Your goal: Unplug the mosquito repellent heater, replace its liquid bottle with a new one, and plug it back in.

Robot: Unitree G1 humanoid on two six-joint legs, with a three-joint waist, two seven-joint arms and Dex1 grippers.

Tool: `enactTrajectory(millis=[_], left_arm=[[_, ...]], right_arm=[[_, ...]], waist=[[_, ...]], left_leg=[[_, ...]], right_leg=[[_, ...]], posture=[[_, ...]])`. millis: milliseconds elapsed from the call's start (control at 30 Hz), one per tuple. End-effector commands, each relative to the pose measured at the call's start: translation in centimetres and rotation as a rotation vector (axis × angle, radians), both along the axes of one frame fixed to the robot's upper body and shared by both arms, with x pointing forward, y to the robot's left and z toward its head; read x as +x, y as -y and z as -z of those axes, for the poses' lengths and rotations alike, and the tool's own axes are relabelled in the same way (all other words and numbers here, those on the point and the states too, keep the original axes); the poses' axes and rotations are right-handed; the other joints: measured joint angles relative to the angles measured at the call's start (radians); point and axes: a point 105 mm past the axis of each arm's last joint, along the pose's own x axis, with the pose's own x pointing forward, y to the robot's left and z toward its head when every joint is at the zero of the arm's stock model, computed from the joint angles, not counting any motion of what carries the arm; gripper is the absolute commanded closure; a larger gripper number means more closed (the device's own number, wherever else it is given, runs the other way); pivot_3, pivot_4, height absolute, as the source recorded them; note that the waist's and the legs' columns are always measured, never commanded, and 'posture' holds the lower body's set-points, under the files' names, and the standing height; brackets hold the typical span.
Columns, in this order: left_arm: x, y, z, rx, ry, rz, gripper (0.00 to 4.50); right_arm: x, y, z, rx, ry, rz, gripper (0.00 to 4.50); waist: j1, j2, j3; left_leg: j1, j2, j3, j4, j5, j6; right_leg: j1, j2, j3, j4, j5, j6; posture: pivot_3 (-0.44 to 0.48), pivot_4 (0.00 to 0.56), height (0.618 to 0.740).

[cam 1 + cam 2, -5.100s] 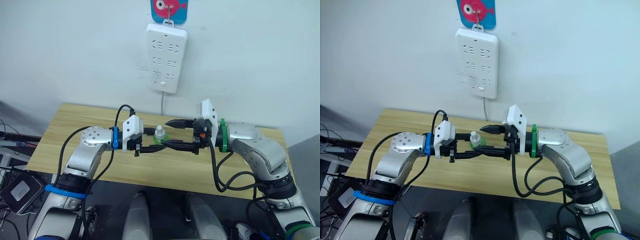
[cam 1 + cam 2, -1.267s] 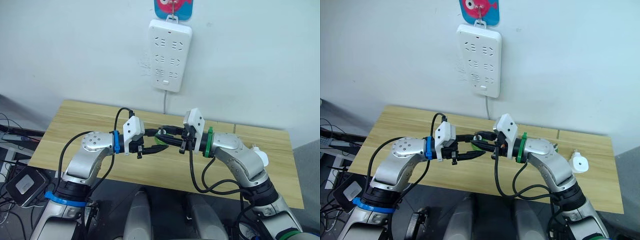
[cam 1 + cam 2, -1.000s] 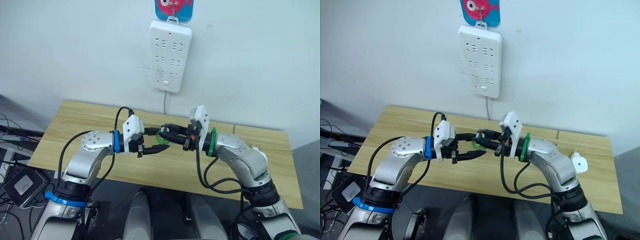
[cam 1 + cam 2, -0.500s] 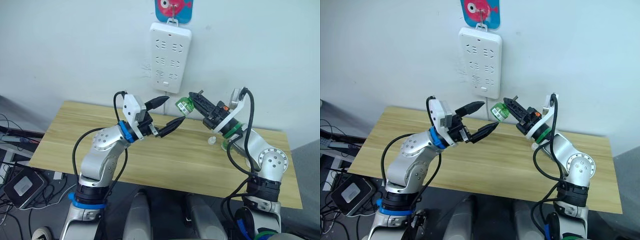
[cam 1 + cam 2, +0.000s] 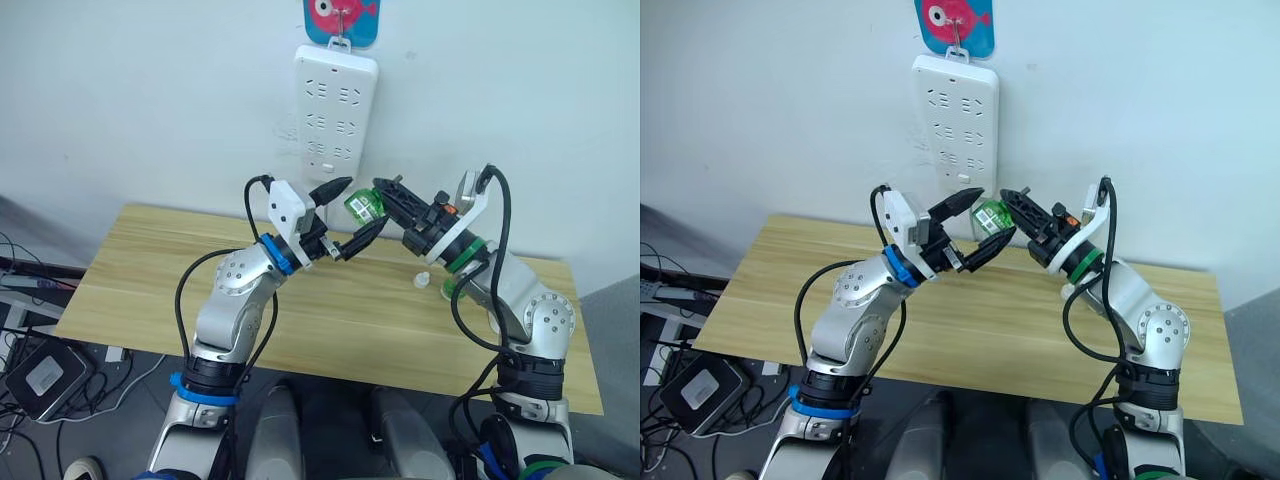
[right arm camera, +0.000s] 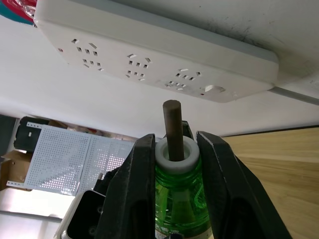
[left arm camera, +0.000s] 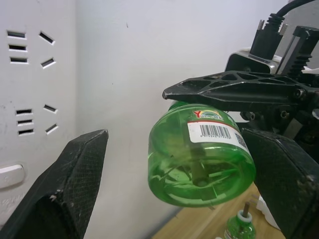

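Observation:
A green liquid bottle [image 5: 360,208] with a barcode label is held in the air in front of the wall. My right gripper [image 5: 386,203] is shut on its white neck [image 6: 174,160], from which a brown wick sticks out. The open left gripper [image 5: 996,211] faces the bottle's base [image 7: 202,154]. Its two fingers [image 7: 70,189] stand on either side of the bottle, apart from it. The mosquito repellent heater is hidden.
A white power strip [image 5: 335,100] hangs on the wall just above both grippers, under a fish-shaped hook. The wooden table [image 5: 150,270] lies below. On it are a small white piece [image 5: 424,280] and a second small green bottle [image 7: 239,226].
My right gripper has taken the green bottle from my left gripper and brought it to just below the power strip. In the last half second my left gripper has risen and moved right, bracketing the bottle's base.

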Motion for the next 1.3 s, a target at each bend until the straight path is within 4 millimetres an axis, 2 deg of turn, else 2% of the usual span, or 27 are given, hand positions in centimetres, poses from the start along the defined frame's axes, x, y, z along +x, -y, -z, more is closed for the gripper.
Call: enactTrajectory(millis=[33, 233, 400, 500, 600, 700, 833, 1033, 1067, 1200, 1300], left_arm=[[-0.5, 0.4, -0.7, -0.022, 0.038, 0.014, 0.39], [-0.5, 0.6, -0.6, -0.033, 0.030, 0.018, 2.15], [-0.4, 0.7, -0.5, -0.035, 0.027, 0.013, 2.23], [-0.2, 0.7, -0.6, -0.036, 0.026, 0.005, 2.23], [0.0, 0.7, -0.8, -0.037, 0.023, 0.001, 2.23], [0.0, 0.6, -0.8, -0.037, 0.013, 0.009, 2.23], [-0.3, -0.3, -0.2, -0.019, -0.037, 0.046, 2.23], [-0.5, -2.2, 1.1, -0.001, -0.095, 0.024, 2.23], [-0.7, -2.3, 1.3, -0.003, -0.105, 0.025, 2.23], [-1.7, -1.9, 1.8, -0.015, -0.133, 0.054, 2.23], [-2.2, -1.2, 1.9, -0.028, -0.139, 0.074, 2.23]], right_arm=[[-0.9, 0.0, -1.6, 0.024, 0.064, -0.016, 3.63], [-0.9, -0.1, -1.8, 0.037, 0.063, -0.014, 3.63], [-0.9, -0.1, -2.1, 0.042, 0.070, -0.013, 3.63], [-1.0, -0.5, -1.9, -0.015, 0.082, -0.017, 3.63], [-1.3, -0.7, -1.7, -0.048, 0.095, -0.039, 2.60], [-1.8, 0.0, -0.9, -0.169, 0.124, -0.071, 1.55], [-3.1, 4.1, 0.5, -0.448, 0.156, -0.113, 0.12], [-3.7, 11.7, 2.7, -0.820, 0.011, -0.062, 0.05], [-3.8, 13.0, 3.1, -0.885, -0.019, -0.045, 0.05], [-3.3, 18.7, 6.0, -1.235, -0.165, 0.055, 0.05], [-2.5, 21.5, 7.5, -1.342, -0.236, 0.120, 0.05]], waist=[[0.000, 0.000, 0.000], [0.000, 0.000, 0.000], [-0.001, 0.000, 0.000], [-0.001, 0.000, 0.000], [-0.001, 0.000, 0.000], [0.000, 0.000, 0.000], [0.005, 0.000, 0.000], [-0.005, 0.000, 0.000], [-0.005, 0.000, 0.000], [-0.006, 0.001, 0.000], [-0.005, 0.001, 0.000]], left_leg=[[0.000, 0.000, 0.000, 0.000, 0.000, 0.000], [0.000, 0.000, 0.000, 0.000, 0.000, 0.000], [0.000, 0.000, 0.000, 0.000, 0.000, 0.000], [0.000, 0.000, 0.000, 0.000, 0.000, 0.000], [0.000, 0.000, 0.000, 0.000, 0.000, 0.000], [0.000, 0.000, 0.000, 0.000, 0.000, 0.000], [-0.001, -0.002, 0.000, 0.000, 0.000, 0.000], [0.000, -0.001, 0.001, 0.000, 0.000, 0.001], [0.000, -0.001, 0.002, 0.000, 0.000, 0.001], [0.001, 0.000, 0.002, 0.001, 0.000, 0.001], [0.001, 0.000, 0.003, 0.002, 0.000, 0.001]], right_leg=[[0.000, 0.000, 0.000, 0.000, 0.000, 0.000], [0.000, 0.000, 0.000, 0.000, 0.000, 0.000], [0.000, 0.000, 0.000, 0.000, 0.000, 0.000], [0.000, 0.000, 0.000, 0.000, 0.000, 0.000], [0.000, 0.000, 0.000, 0.000, 0.000, 0.000], [0.000, 0.000, 0.000, 0.000, 0.000, 0.000], [0.000, -0.001, 0.001, -0.001, 0.000, 0.000], [0.000, -0.001, 0.002, -0.002, 0.000, 0.001], [0.000, -0.001, 0.003, -0.002, -0.003, 0.005], [0.000, 0.000, 0.003, -0.002, -0.003, 0.005], [0.000, 0.000, 0.004, -0.002, -0.003, 0.006]], posture=[[0.036, 0.253, 0.740], [0.035, 0.253, 0.740], [0.033, 0.254, 0.740], [0.032, 0.255, 0.740], [0.030, 0.259, 0.740], [0.028, 0.262, 0.740], [-0.001, 0.275, 0.740], [-0.034, 0.289, 0.740], [-0.041, 0.293, 0.740], [-0.041, 0.296, 0.740], [-0.032, 0.296, 0.740]])
